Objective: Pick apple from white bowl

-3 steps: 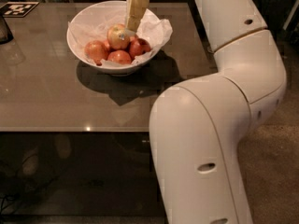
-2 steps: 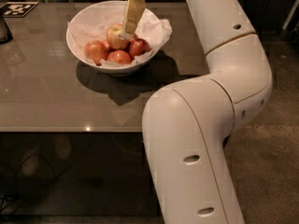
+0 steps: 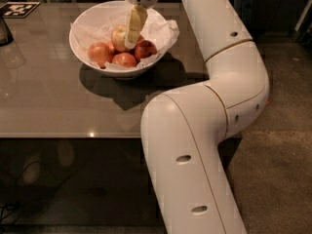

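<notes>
Gripper (image 3: 132,33) hangs at the upper middle of the frame, down in the white bowl (image 3: 78,45) against the right side of the yellow apple (image 3: 118,38), so grasping seems in hand, though I cannot tell whether it has clamped; next comes a sure hold, then a straight lift.

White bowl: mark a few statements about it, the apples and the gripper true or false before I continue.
1. The bowl stands on the table. True.
2. The bowl holds just one apple. False: the yellow apple sits with three red apples.
3. The gripper reaches down into the bowl, at the yellow apple. True.
4. The yellow apple lies on the table beside the bowl. False: it is inside the bowl.
</notes>
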You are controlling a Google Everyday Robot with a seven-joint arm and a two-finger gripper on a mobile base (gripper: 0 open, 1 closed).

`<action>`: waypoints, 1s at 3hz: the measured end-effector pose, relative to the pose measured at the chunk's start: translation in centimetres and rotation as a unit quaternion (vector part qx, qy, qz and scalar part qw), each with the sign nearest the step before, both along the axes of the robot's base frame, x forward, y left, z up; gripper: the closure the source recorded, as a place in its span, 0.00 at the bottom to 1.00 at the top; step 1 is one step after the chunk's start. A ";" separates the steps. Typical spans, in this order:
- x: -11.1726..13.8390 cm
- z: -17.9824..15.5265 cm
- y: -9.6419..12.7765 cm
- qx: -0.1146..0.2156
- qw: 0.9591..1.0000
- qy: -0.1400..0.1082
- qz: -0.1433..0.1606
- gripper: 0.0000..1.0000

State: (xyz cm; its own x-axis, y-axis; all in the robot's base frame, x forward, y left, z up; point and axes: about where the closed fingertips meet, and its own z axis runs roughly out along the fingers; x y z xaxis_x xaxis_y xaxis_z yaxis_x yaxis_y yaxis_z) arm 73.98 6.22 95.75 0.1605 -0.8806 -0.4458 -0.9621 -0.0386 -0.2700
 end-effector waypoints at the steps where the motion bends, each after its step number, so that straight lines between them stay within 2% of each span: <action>1: 0.3 -1.2 0.1 -0.002 1.000 0.011 -0.001 0.00; 3: 0.5 -3.5 0.9 -0.005 0.999 0.034 0.003 0.00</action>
